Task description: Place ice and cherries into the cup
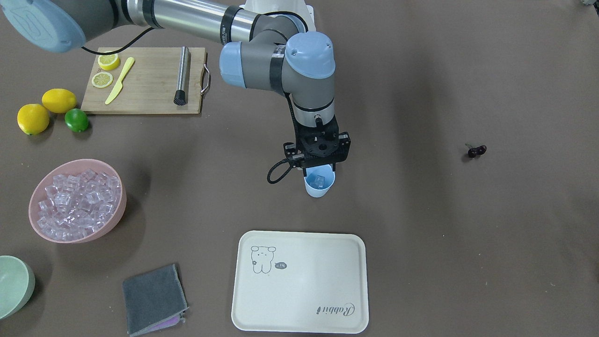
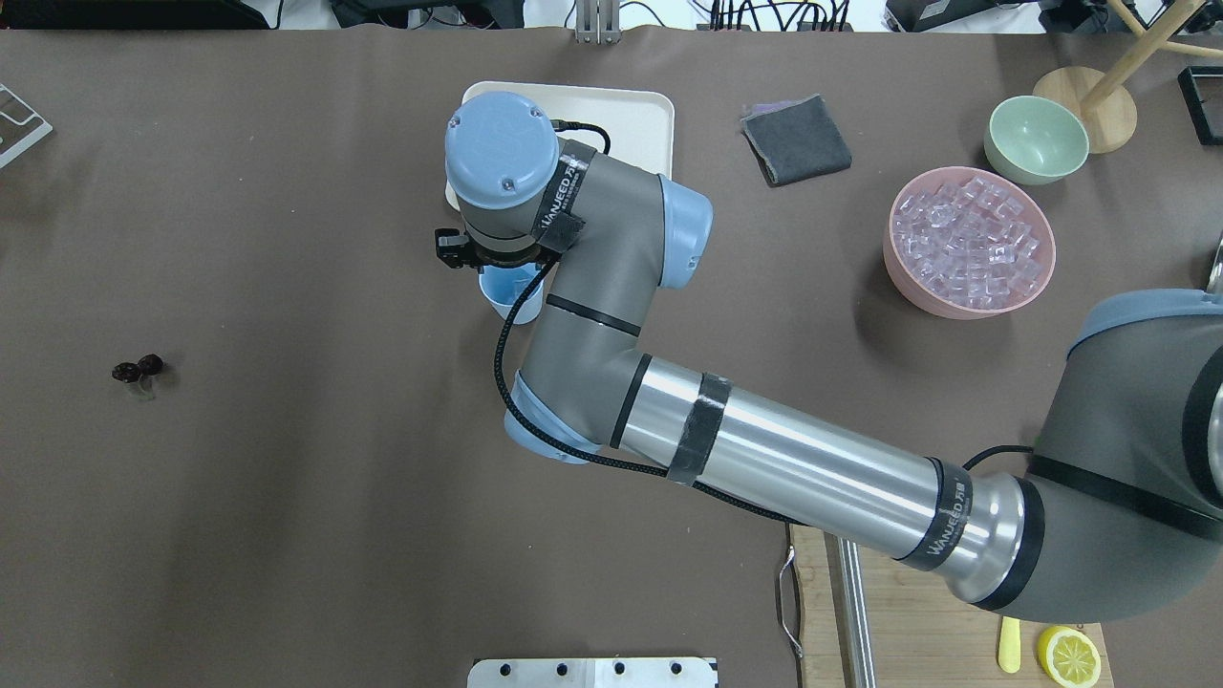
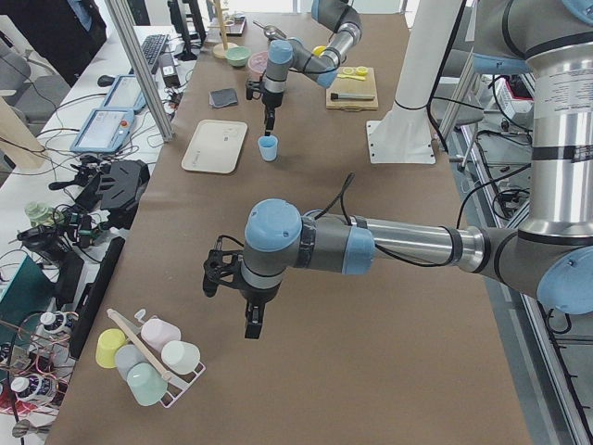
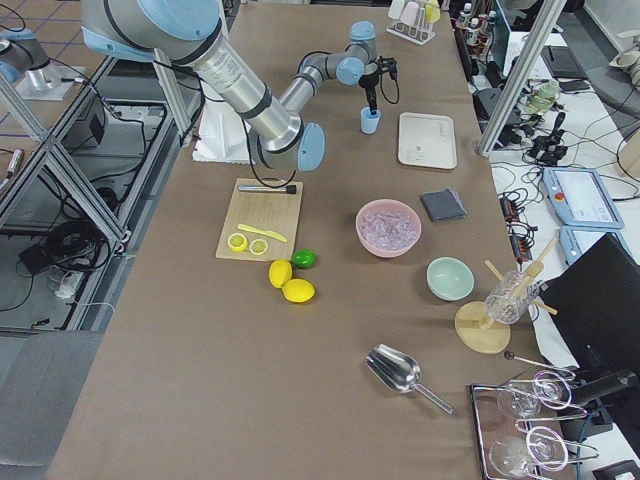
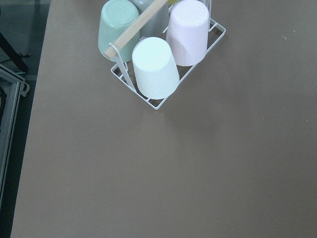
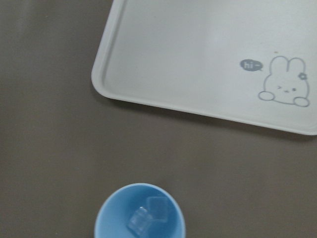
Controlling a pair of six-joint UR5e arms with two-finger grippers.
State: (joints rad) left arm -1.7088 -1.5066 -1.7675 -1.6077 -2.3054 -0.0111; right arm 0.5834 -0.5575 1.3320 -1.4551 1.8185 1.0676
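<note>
The light blue cup [image 1: 319, 187] stands in mid-table just behind the cream tray [image 1: 299, 299]. Two clear ice cubes [image 6: 148, 216] lie in the cup [image 6: 139, 214]. My right gripper [image 1: 319, 169] hangs straight over it, its fingers open at the rim and holding nothing. More ice [image 1: 77, 199] fills the pink bowl [image 1: 110, 220]. The dark cherries [image 1: 477, 150] lie alone on the table on my left side, also in the overhead view [image 2: 139, 368]. My left gripper [image 3: 252, 323] hovers far off near a cup rack; I cannot tell whether it is open.
A cutting board [image 1: 145, 82] with lemon slices, a yellow knife and a metal muddler lies behind the bowl. Two lemons and a lime [image 1: 76, 120] sit beside it. A pale green bowl [image 1: 14, 285] and a grey cloth [image 1: 153, 299] are near the front edge.
</note>
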